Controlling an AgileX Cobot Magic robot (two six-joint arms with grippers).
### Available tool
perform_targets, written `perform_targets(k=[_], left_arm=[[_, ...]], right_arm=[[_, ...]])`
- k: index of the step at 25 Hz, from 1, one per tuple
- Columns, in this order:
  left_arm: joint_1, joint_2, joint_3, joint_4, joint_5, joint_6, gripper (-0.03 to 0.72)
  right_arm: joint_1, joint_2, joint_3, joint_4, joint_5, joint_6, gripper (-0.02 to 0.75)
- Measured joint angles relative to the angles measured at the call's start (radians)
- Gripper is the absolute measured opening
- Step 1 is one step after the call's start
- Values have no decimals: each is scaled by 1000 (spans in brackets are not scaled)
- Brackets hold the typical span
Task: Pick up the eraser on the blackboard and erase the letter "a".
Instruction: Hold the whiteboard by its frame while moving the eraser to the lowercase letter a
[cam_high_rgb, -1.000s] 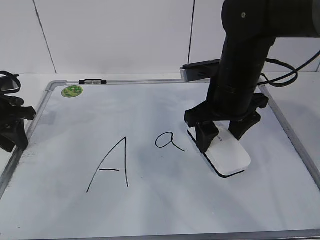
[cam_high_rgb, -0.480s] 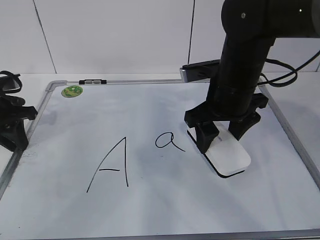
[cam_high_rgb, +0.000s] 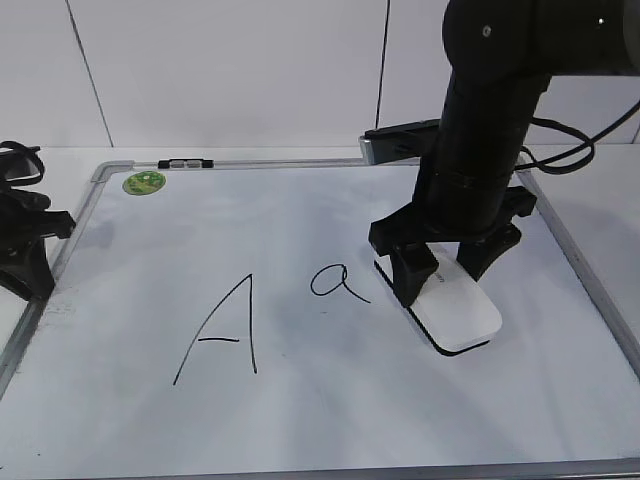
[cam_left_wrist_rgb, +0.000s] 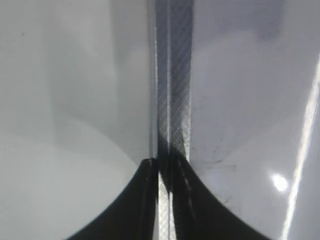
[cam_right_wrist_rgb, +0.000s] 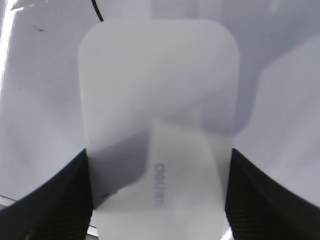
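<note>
The white eraser (cam_high_rgb: 462, 312) lies on the blackboard (cam_high_rgb: 300, 205), right of the small letter "a" (cam_high_rgb: 338, 282). My right gripper (cam_high_rgb: 443, 278) reaches down over the eraser's rear half, one black finger against each long side. In the right wrist view the eraser (cam_right_wrist_rgb: 160, 90) fills the gap between the fingers (cam_right_wrist_rgb: 157, 200), with grey print on top and no gap showing. A black marker stroke (cam_right_wrist_rgb: 97, 11) shows just beyond it. My left gripper (cam_high_rgb: 25, 268) sits at the board's left frame, its jaws (cam_left_wrist_rgb: 162, 167) nearly together over the grey frame strip (cam_left_wrist_rgb: 175, 75).
A larger capital "A" (cam_high_rgb: 225, 330) is drawn left of the "a". A green sticker (cam_high_rgb: 144, 182) and a small black-and-silver clip (cam_high_rgb: 185, 162) sit at the top left of the frame. A grey device (cam_high_rgb: 388, 145) is mounted on the right arm.
My left gripper has closed further at the board's left edge. The right arm and the eraser have not visibly moved.
</note>
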Motion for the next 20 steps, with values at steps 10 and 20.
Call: perform_targets(k=[10,20], left_arm=[[0,0,0,-2,-2,0,27],[0,0,-1,-2,-3,0,27]], right_arm=[[0,0,0,0,0,0,532],[0,91,-125,0,0,-2,532]])
